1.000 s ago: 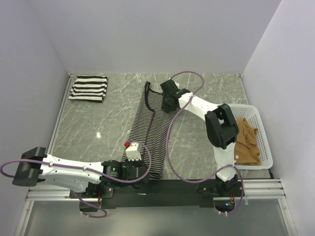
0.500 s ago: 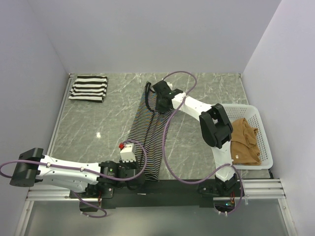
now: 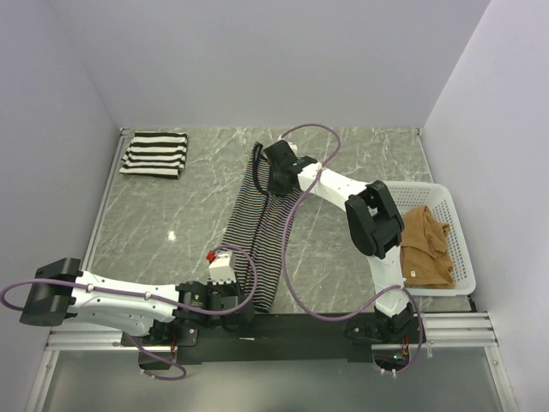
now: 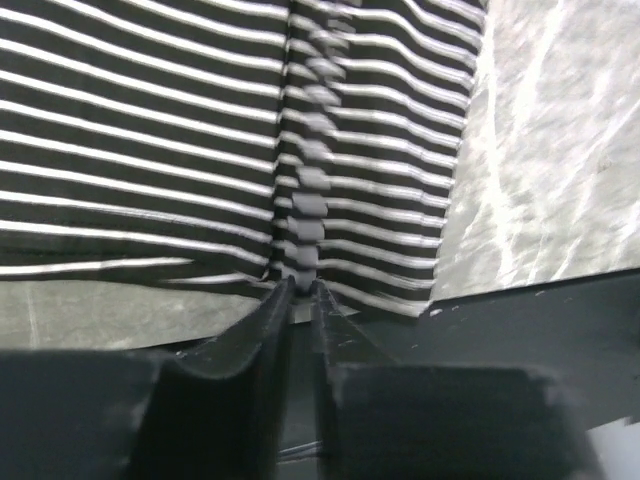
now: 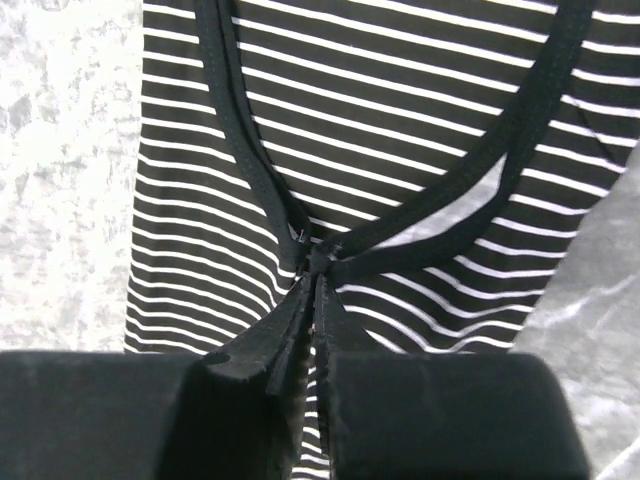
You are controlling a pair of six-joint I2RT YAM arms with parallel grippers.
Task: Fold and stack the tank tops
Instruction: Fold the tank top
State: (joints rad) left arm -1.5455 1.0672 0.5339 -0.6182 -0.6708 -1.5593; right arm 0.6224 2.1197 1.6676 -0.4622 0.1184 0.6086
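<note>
At the near edge of the table (image 3: pixel 171 223), about 6 o'clock, my left pincer (image 4: pixel 300 285) is pressed nearly together on a raised pleat in the hem of the thin-striped tank top (image 3: pixel 257 232), with only a sliver of gap between the fingers and the fabric ridge running straight out from their tips. That top lies as a long narrow strip from the near edge up toward the middle of the table, tilted slightly toward 1 o'clock. At its far end my right pincer (image 5: pixel 315 275) is clamped on the dark trim where the two straps meet. Out at 3 o'clock the tan tank top (image 3: pixel 426 245) lies crumpled inside the white basket (image 3: pixel 450 202). In the far corner, around 10 o'clock, the wide-striped tank top (image 3: pixel 154 154) rests folded flat, well apart from everything else.
</note>
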